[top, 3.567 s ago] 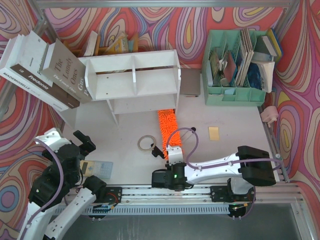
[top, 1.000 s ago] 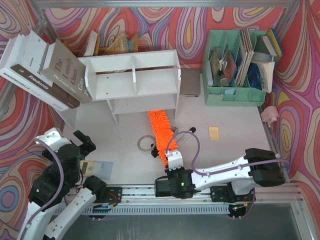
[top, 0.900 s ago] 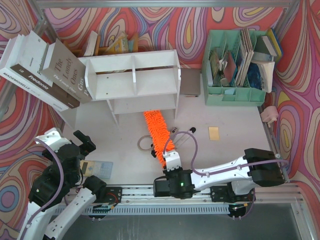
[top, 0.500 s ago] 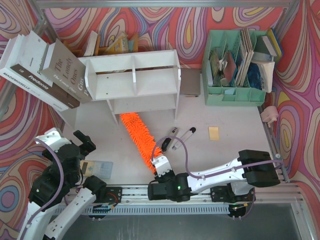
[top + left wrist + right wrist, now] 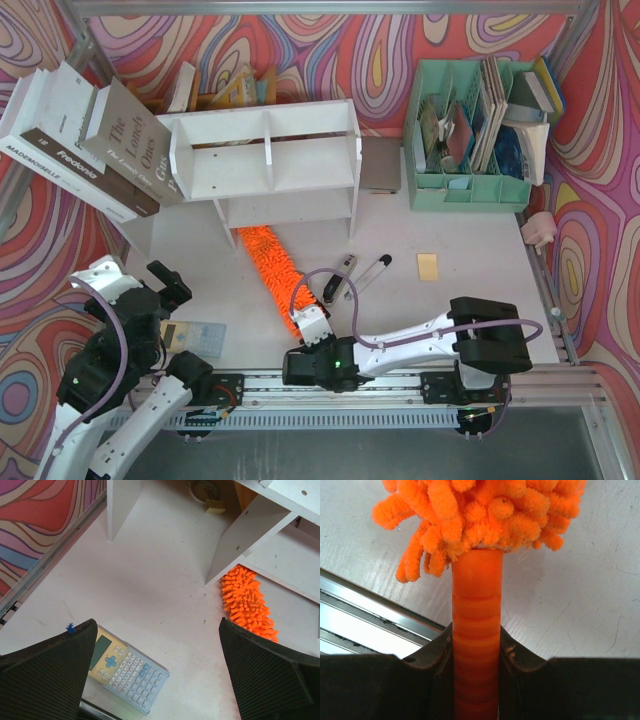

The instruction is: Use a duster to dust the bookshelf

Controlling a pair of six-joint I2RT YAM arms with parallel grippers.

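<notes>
The room was walled in swirling red, pink and yellow panels, and a pale, scuffed counter (image 5: 470, 300) filled the floor of it. At the back stood the white bookshelf (image 5: 265, 165), with large white and grey books (image 5: 85, 135) leaning against its left end and a mint green organiser (image 5: 470, 140) to its right. What stood behind the bookshelf was mostly hidden by it.

The orange duster (image 5: 268, 270) lay slantwise on the counter, its far tip at the foot of the lower tier, left of the divider; whether it touched the wood could not be told. Its near end ran under the right arm, where the right fingers (image 5: 442, 652) were clamped on the plastic handle, most of which was covered. The left fingers (image 5: 55, 670) stood wide apart and bare above a calculator (image 5: 127, 672), partly cut off in the wrist view. A box cutter, a pen and a yellow note (image 5: 428, 266) lay mid-counter. A small dark item under the bookshelf was too dim to name.
</notes>
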